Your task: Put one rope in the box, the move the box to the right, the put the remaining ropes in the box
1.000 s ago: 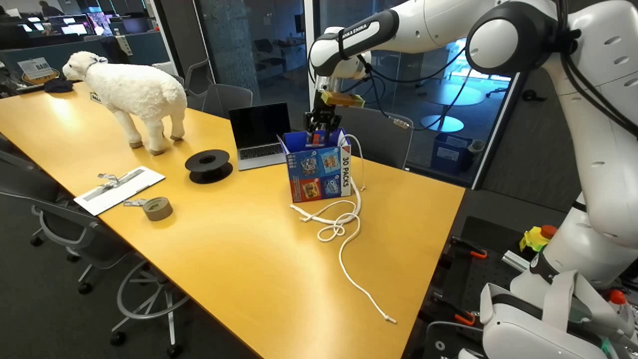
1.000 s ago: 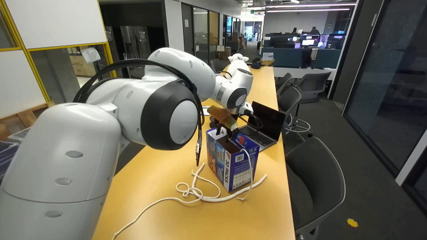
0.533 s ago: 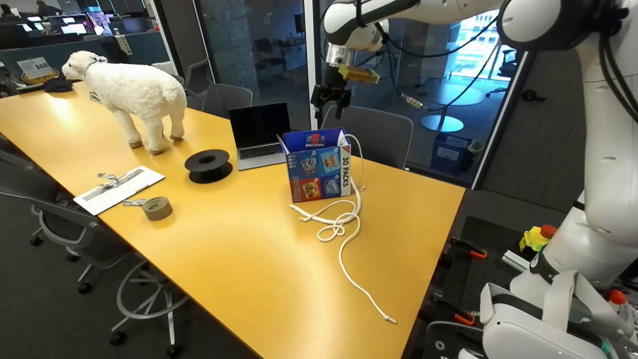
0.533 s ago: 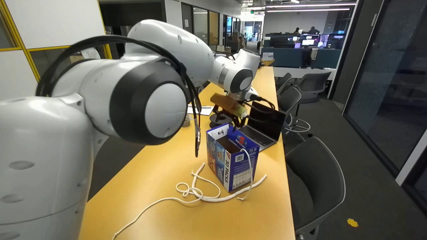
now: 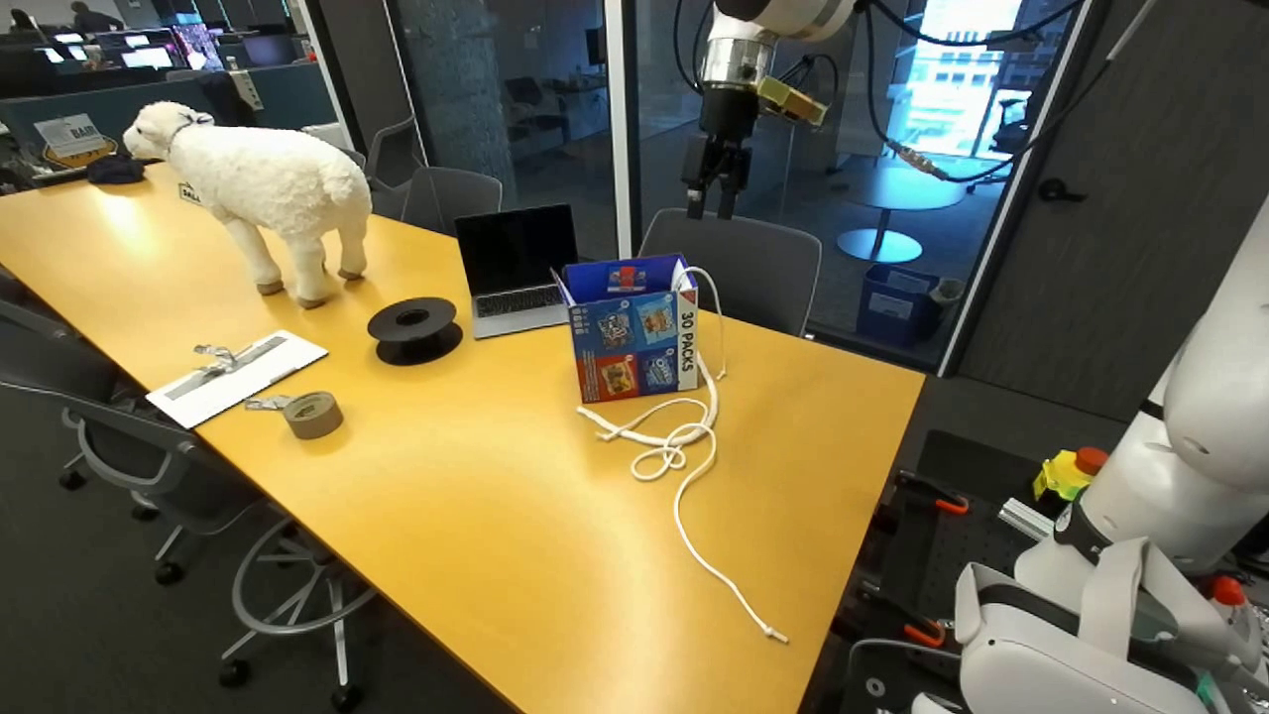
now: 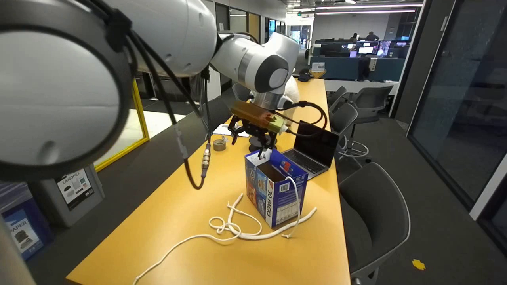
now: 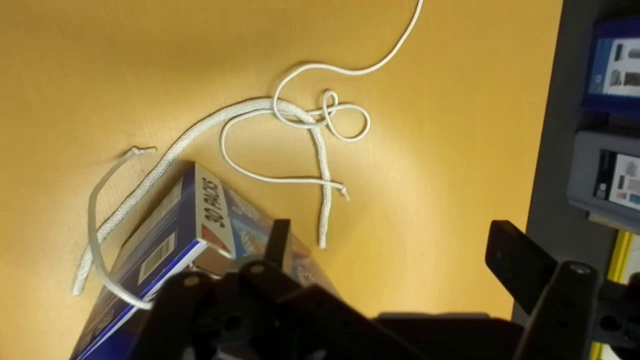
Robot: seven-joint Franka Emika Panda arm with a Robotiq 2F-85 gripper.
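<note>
My gripper [image 7: 390, 235] hangs above table height, higher than the box and off to one side. Its fingers are spread wide, and table and the end of a thick white rope show between them in the wrist view. Below the left finger stands the upright blue box [image 5: 634, 347], its top open. One white rope [image 6: 295, 194] runs over the box's rim, with its knotted end outside; its part inside is hidden. Two remaining ropes lie on the table beside the box: a thick one [image 7: 200, 125] in a curve, and a thin one [image 7: 350, 71] with small loops crossing it.
Behind the box, an open laptop [image 5: 516, 268] stands close by. Farther along the table [image 5: 496, 555] are a black spool [image 5: 414, 330], a tape roll [image 5: 313, 415], a clipboard [image 5: 238, 377] and a stuffed sheep [image 5: 263, 183]. A chair [image 6: 374, 221] sits at the table's side.
My gripper has risen out of the box's opening, its jaws spread wider, and moved up and away to the side. Box and ropes stay where they were.
</note>
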